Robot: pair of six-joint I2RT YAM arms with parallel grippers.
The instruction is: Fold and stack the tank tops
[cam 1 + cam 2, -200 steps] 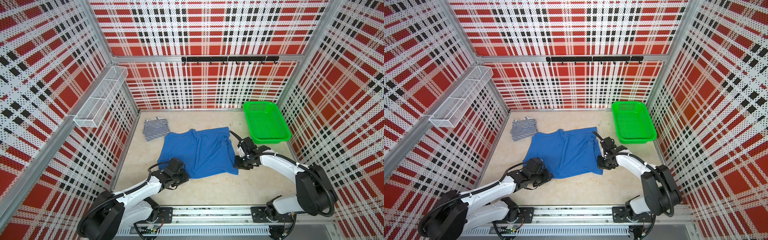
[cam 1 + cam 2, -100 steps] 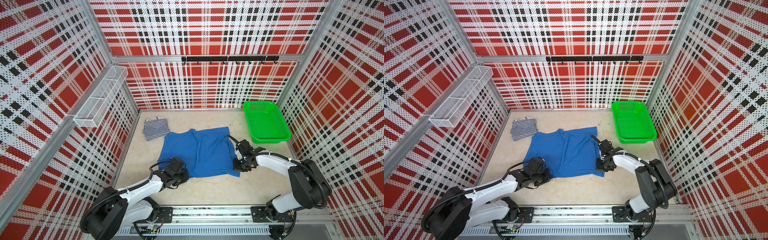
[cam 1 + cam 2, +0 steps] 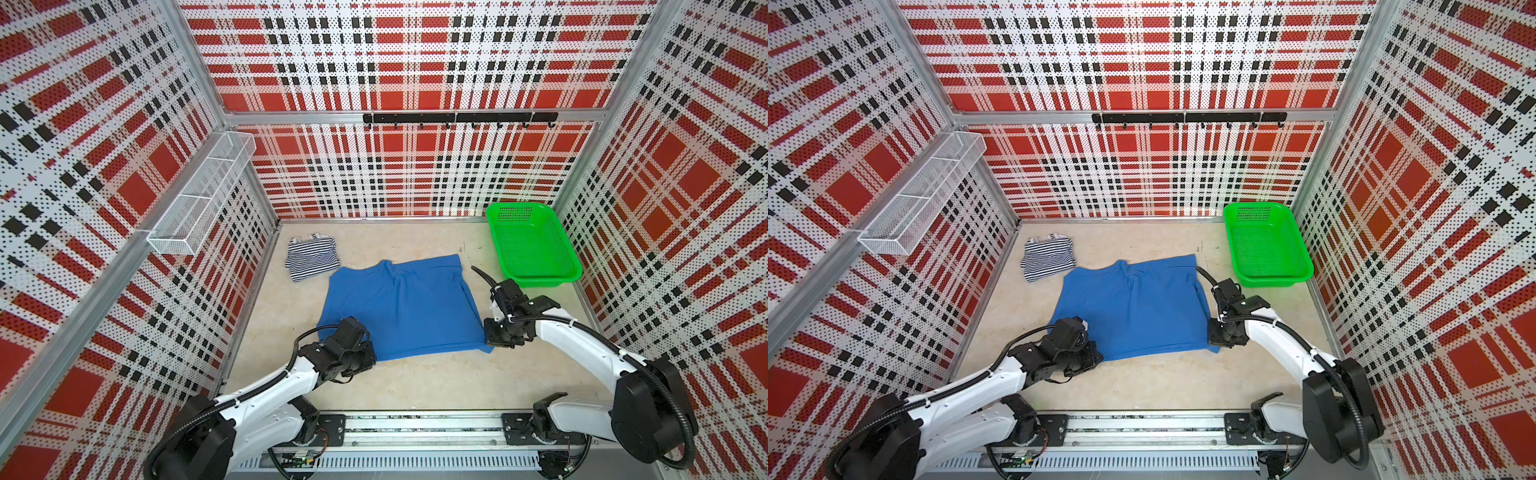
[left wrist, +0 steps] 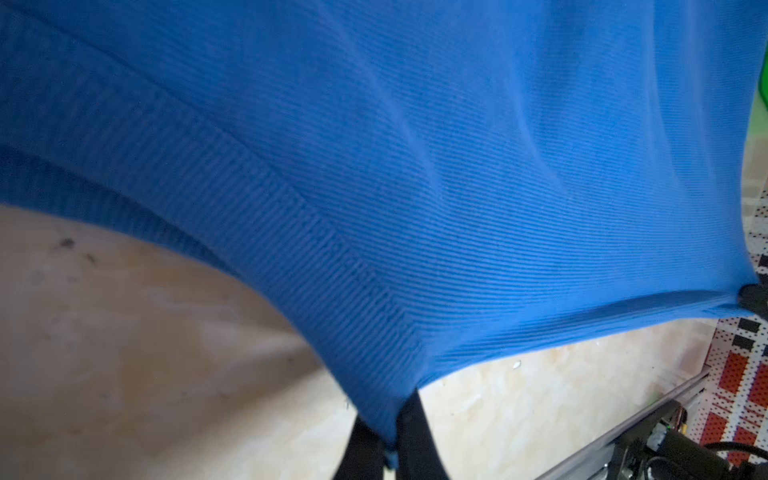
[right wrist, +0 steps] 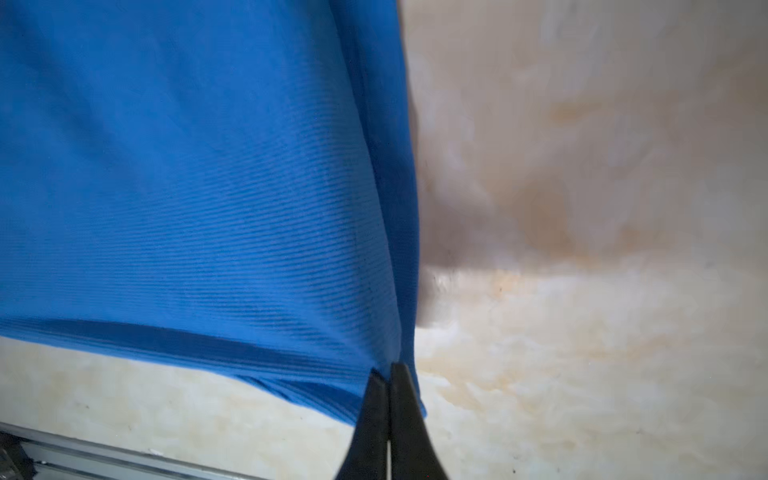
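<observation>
Blue tank top [image 3: 399, 307] lies spread on worktop [image 3: 415, 386]. Left claw [image 4: 388, 428] clamps its 7 o'clock corner; right claw [image 5: 387, 374] clamps its 5 o'clock corner.

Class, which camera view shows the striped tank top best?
Both top views, equally: the striped tank top lies whole, folded and unobstructed. Both wrist views miss it, showing mainly the blue tank top.

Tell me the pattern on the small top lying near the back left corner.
Thin navy-and-white stripes with white trim. The top shows best in a top view.
</observation>
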